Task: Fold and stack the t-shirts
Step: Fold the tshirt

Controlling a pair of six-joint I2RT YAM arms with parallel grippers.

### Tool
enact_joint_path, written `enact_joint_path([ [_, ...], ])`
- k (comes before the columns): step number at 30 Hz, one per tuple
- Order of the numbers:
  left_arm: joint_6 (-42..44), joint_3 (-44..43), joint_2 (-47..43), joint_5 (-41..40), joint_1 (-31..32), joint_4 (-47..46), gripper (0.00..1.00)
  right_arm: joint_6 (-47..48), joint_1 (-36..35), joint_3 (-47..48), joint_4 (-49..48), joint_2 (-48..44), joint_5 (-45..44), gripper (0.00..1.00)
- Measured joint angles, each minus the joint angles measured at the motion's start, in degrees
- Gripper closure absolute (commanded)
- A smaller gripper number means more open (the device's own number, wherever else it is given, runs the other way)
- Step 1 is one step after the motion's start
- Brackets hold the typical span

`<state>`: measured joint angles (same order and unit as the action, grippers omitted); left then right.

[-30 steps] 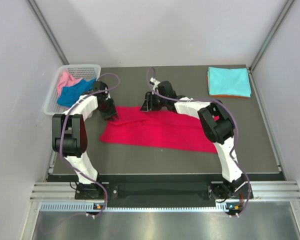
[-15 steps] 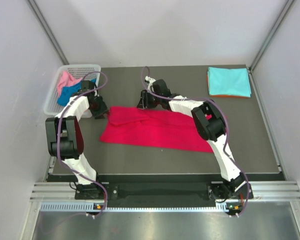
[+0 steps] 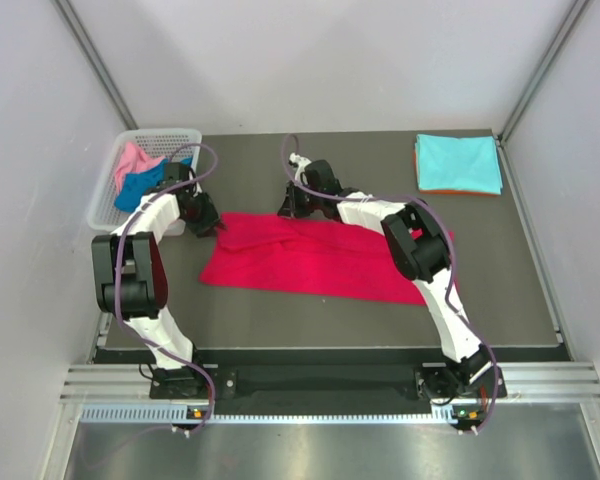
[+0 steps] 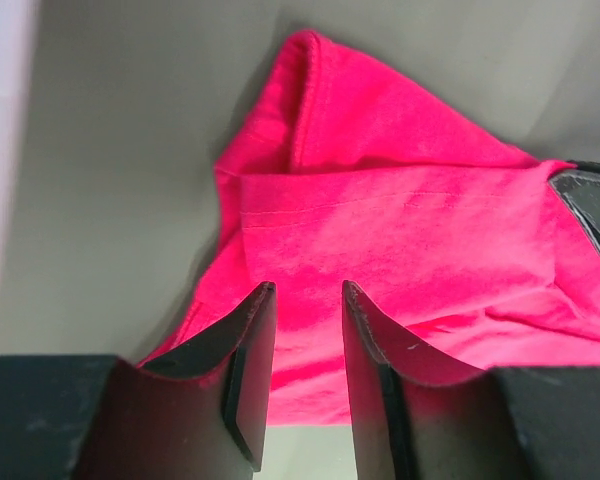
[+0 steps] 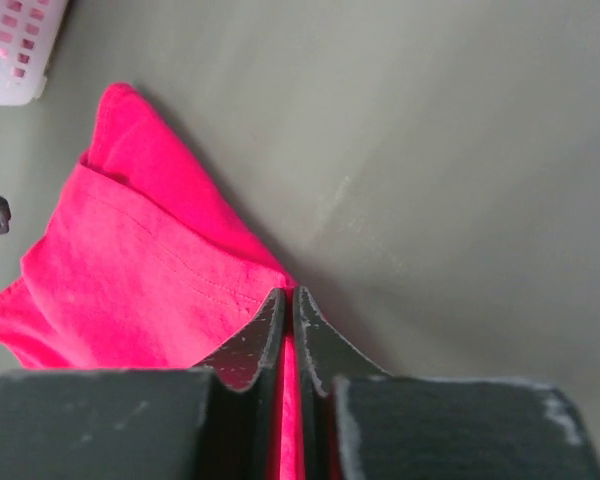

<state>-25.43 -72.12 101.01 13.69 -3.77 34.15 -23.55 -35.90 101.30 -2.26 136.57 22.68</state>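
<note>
So the crimson red t-shirt (image 3: pixel 310 262) was lying across the middle of the table (image 3: pixel 280 320), folded into a long band that ran from the back left down toward the front right. The right gripper (image 5: pixel 288 295) was down at the shirt's back edge, with its fingers pressed together and a thin strip of red cloth caught between them, so it was pinching the fabric. The left gripper (image 4: pixel 308 290) was at the shirt's far left corner, just beside the white basket (image 3: pixel 160 132). Its fingers stood apart with a clear gap, and the red cloth showed past them, not clamped as far as the wrist view could tell.

The pink t-shirt (image 3: pixel 132 158) and the royal blue t-shirt (image 3: pixel 138 188) sat crumpled together inside the basket at the back left. Over at the back right corner, the light turquoise t-shirt (image 3: pixel 458 162) was folded flat on top of the orange t-shirt (image 3: pixel 458 192), with only a thin orange edge poking out on the near side. That pile was well apart from the red one.
</note>
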Motion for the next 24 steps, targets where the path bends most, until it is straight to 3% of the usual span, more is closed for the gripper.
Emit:
enact_joint_path([
  [13,-1.49,4.0,-0.02,4.39,0.2,-2.6,0.6,1.6,-0.17,-4.37,-1.11,-3.37,-0.04,1.0],
  [24,-2.6,6.47,-0.9,3.13,0.59,-3.23,0.56,2.93,-1.33,-9.14,-3.08,-9.6,1.51,1.0],
])
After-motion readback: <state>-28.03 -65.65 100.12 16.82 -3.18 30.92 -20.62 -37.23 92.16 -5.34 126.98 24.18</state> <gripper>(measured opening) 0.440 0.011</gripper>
